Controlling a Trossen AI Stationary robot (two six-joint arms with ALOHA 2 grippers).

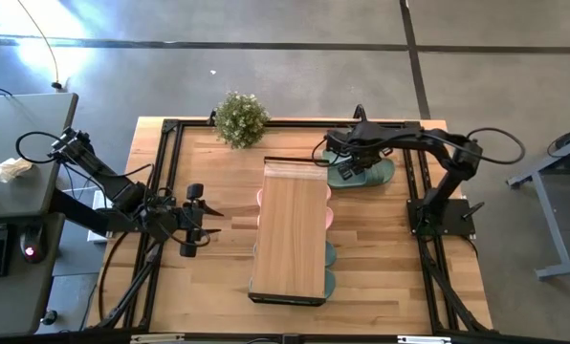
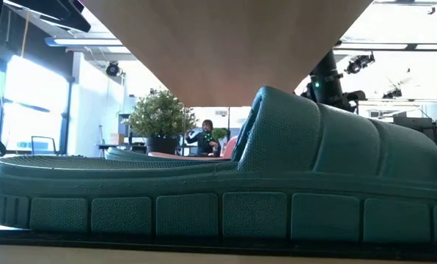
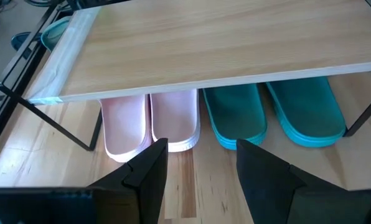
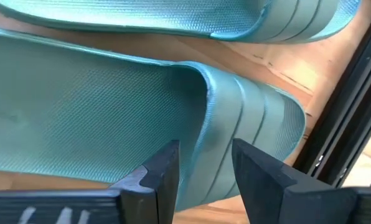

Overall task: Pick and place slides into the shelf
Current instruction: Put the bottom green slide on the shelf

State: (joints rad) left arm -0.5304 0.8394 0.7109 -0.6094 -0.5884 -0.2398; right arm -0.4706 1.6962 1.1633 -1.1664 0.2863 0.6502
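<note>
- The right gripper [image 1: 347, 162] is hovering low over the last sage-green pair [image 1: 361, 172], which is lying on the tabletop [image 1: 218, 268] just beside the shelf's far right corner, near the potted plant [image 1: 240, 118].
- Its wrist view is showing the two dark fingers [image 4: 157, 177] parted with a clear gap, one to each side of the near slide's strap [image 4: 235, 118]; they are gripping nothing and I cannot tell whether they are touching the rubber.
- The left gripper [image 1: 208, 222] is waiting on the other side of the shelf [image 1: 290, 229], jaws partly apart and empty, looking under the plank.
- Under that plank the pale pink pair [image 3: 151, 121] and the other green pair [image 3: 276, 112] are sitting side by side, toes poking out past the edge.
- In the low view a green slide [image 2: 218, 183] is filling the frame, with a person far off in the room behind.
- Handling, as I judge it: the slides are looking light, soft and springy, with a textured footbed that should not be slippery and nothing fragile.
- The wide ribbed strap is looking like the best hold: pinch across its arch near the middle so the sole is hanging level; a grip on the thin sole edge would probably let it flex and swing.
</note>
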